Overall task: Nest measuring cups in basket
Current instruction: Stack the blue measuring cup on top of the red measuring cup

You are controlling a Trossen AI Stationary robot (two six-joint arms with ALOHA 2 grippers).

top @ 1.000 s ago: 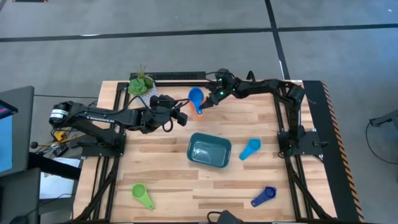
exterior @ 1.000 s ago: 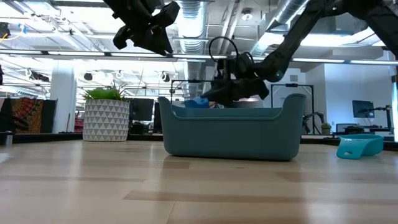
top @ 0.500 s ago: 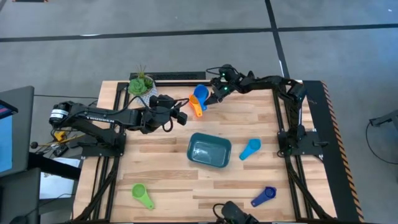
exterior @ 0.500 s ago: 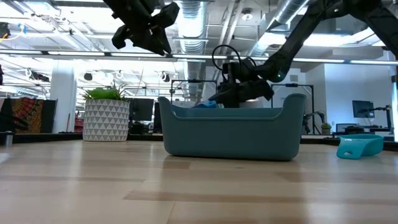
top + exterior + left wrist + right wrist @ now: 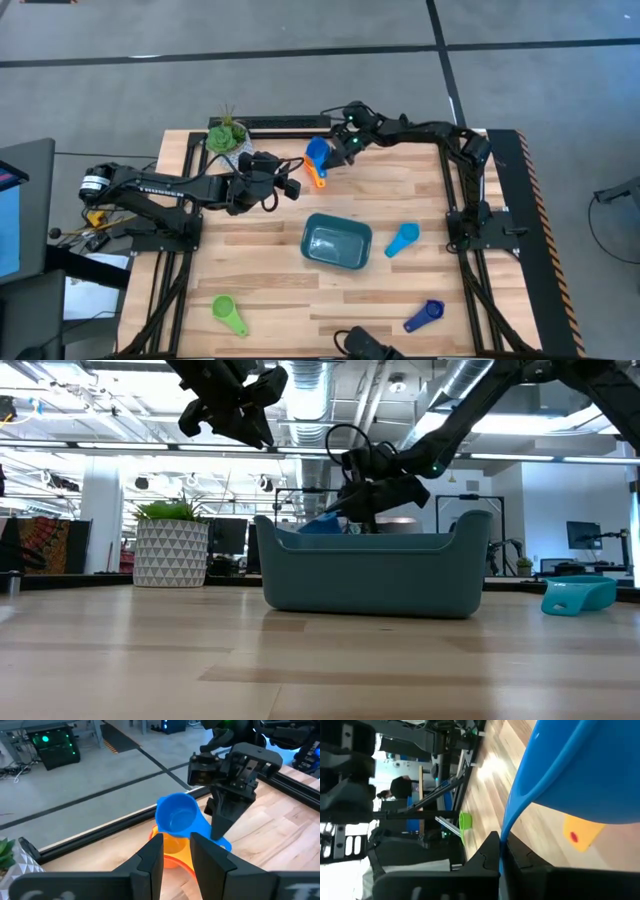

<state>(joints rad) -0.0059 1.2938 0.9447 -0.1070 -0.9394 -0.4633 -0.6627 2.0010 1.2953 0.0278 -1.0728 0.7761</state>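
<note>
The teal basket point(image 5: 337, 242) sits near the middle of the wooden plank surface point(image 5: 270, 275), a shallow rounded-rectangular bin of smooth plastic with nothing visible inside it from above. In the low view its front wall point(image 5: 372, 574) rises to raised ends.

The right tool point(image 5: 337, 153) is at the far edge of the surface, its fingers closed on the flat handle of a blue measuring cup point(image 5: 316, 152). In the left wrist view that round, glossy cup point(image 5: 176, 815) hangs just above an orange measuring cup point(image 5: 173, 849), whose handle point(image 5: 318, 181) shows from above beside the blue one.

The left tool point(image 5: 292, 187) hovers just beside these two cups, its fingers point(image 5: 152, 859) set to a narrow gap with nothing between them.

Other scoop-shaped cups lie apart on the surface: a light blue cup point(image 5: 401, 239) just right of the basket, a dark blue cup point(image 5: 424, 316) near the front right, and a green cup point(image 5: 227, 313) at the front left. A white patterned pot point(image 5: 230, 142) with a green plant stands at the far left corner.
</note>
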